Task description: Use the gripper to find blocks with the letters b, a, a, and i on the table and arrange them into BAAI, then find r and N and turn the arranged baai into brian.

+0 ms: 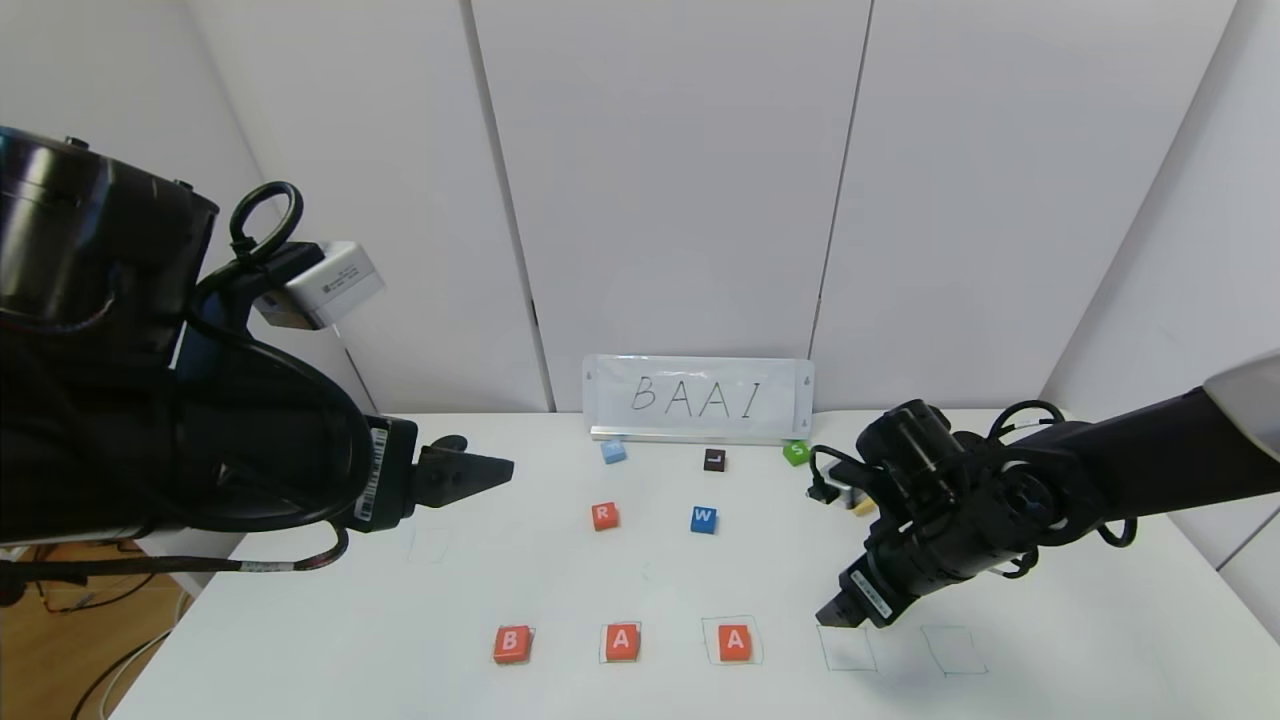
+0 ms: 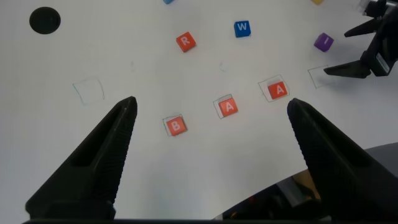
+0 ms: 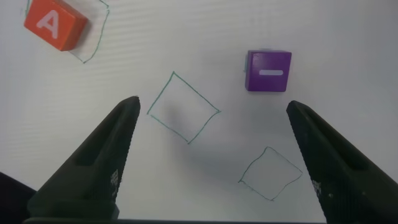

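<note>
On the white table (image 1: 1050,640), orange-red B (image 1: 511,644), A (image 1: 621,641) and A (image 1: 735,641) sit in a row in green squares near the front edge. My right gripper (image 1: 835,615) hovers open and empty just right of the second A, over an empty green square (image 1: 848,648). In the right wrist view the gripper (image 3: 212,104) is open over that square (image 3: 183,107), and the purple I block (image 3: 269,71) lies beyond it; the arm hides it in the head view. The orange-red R (image 1: 604,516) sits mid-table. My left gripper (image 1: 490,468) is open and empty, raised at the left.
A blue W block (image 1: 703,519) lies beside R. Light blue (image 1: 613,451), dark (image 1: 714,460) and green (image 1: 796,452) blocks stand before the BAAI sign (image 1: 698,398). A second empty green square (image 1: 955,650) lies at the front right. A black hole (image 2: 45,20) shows in the left wrist view.
</note>
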